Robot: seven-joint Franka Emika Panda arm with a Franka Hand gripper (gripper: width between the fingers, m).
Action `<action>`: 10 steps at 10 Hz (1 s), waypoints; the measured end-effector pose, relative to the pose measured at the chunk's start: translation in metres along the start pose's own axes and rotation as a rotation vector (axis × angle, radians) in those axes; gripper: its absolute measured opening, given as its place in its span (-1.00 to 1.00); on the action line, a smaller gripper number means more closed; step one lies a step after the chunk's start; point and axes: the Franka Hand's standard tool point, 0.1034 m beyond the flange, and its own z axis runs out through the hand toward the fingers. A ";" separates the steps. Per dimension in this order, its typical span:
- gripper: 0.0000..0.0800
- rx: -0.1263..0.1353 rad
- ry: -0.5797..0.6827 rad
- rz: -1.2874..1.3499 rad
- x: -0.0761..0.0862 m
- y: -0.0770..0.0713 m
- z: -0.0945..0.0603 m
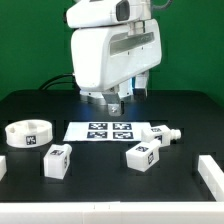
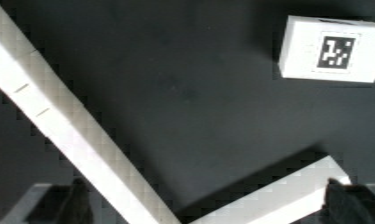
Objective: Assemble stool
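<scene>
The stool's round white seat [image 1: 28,133] lies flat at the exterior view's left. Three chunky white tagged legs lie loose on the black table: one near the front left [image 1: 56,160], one front of centre [image 1: 143,155], one right of the marker board [image 1: 163,133]. My gripper [image 1: 120,97] hangs open under the big white arm, above the table's front and apart from every part. In the wrist view the dark fingertips [image 2: 51,205] frame the open gripper [image 2: 202,208], with nothing between them. One tagged leg end [image 2: 330,50] shows far from the fingers.
The marker board [image 1: 110,131] lies flat in the middle. White rails stand at the front right [image 1: 210,172] and the left edge [image 1: 2,165]. In the wrist view two long white bars [image 2: 59,110] meet in a V below the gripper.
</scene>
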 end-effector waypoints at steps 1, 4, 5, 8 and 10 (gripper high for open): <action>0.63 0.004 0.008 -0.001 0.000 -0.001 0.000; 0.63 0.006 0.006 0.013 0.000 -0.002 0.002; 0.63 0.009 0.001 0.059 -0.003 -0.007 0.004; 0.63 -0.009 -0.012 0.173 0.003 -0.030 0.017; 0.63 -0.041 0.005 0.086 -0.002 -0.023 0.015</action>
